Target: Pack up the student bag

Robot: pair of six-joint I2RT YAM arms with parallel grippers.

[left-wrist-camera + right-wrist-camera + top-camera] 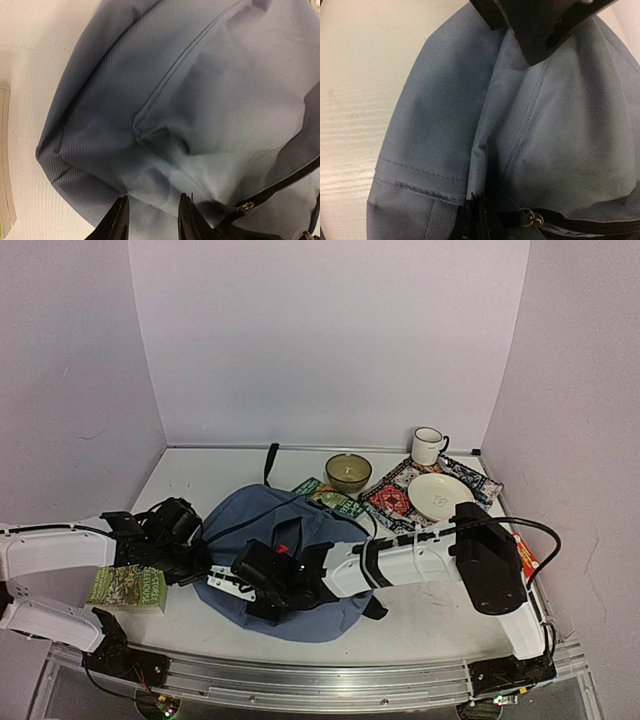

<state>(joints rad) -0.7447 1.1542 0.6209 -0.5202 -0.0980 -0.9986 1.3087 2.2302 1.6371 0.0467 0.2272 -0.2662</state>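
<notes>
Only your right wrist view shows the right gripper [532, 50] pinching the student bag [435, 125]. Whether the left gripper [153, 200], cropped at six o'clock, grips anything is unclear.

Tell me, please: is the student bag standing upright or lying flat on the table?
Lying flat. In the top view the student bag spreads low and wide over the table.

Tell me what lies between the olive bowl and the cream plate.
In the top view, the red patterned cloth under the plate spans most of the stretch to the bowl.
</notes>
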